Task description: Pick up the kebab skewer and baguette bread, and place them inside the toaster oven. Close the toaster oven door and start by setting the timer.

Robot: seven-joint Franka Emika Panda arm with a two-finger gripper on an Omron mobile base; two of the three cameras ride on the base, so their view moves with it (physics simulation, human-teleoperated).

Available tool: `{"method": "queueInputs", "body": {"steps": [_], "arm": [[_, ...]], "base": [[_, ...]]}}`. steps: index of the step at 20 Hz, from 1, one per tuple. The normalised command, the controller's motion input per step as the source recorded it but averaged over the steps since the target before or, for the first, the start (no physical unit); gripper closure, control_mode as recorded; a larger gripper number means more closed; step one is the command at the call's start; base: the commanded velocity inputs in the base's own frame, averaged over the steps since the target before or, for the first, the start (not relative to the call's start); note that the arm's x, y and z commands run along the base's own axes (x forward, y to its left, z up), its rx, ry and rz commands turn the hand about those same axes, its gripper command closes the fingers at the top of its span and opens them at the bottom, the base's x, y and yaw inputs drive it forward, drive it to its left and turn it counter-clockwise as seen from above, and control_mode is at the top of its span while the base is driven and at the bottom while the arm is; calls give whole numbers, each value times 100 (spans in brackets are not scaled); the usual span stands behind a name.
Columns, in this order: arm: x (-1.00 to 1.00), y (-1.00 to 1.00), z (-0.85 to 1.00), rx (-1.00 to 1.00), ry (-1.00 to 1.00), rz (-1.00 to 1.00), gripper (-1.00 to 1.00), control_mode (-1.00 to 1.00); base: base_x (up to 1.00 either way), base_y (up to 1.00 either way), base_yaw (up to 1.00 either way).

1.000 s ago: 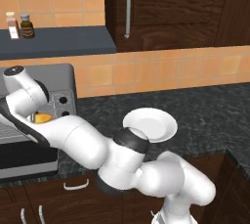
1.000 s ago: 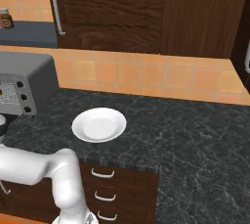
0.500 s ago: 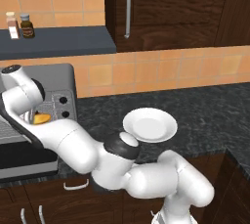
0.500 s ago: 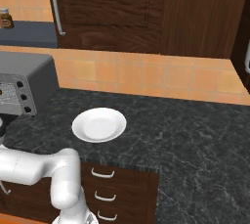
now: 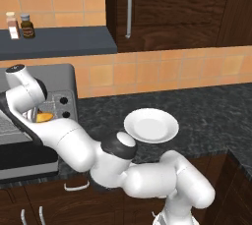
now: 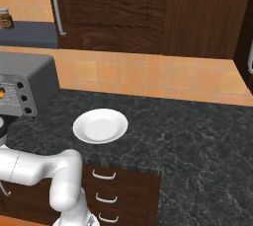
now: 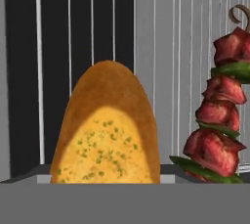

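The arm has swung further into the toaster oven [image 5: 60, 77], so the bread [image 7: 107, 130] sits under the hand [image 5: 35, 113] beside the skewer [image 7: 219, 115], nearly placed; I cannot tell if it is gripped.

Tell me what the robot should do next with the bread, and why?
Probably let go of the baguette bread and pull the hand back. In the hand view the bread sits right in front of the hand, over the wire rack of the toaster oven, beside the kebab skewer. Both foods look in place, so the door comes next.
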Motion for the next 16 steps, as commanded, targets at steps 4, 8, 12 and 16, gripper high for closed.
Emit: {"method": "queueInputs", "body": {"steps": [4, 8, 12, 16], "arm": [[6, 0, 0, 1, 6, 0, 100, -100], [17, 0, 0, 0, 0, 0, -100, -100], [9, 0, 0, 0, 0, 0, -100, -100], [1, 0, 0, 0, 0, 0, -100, -100]], "base": [[0, 0, 0], [0, 0, 0], [0, 0, 0], [0, 0, 0]]}}
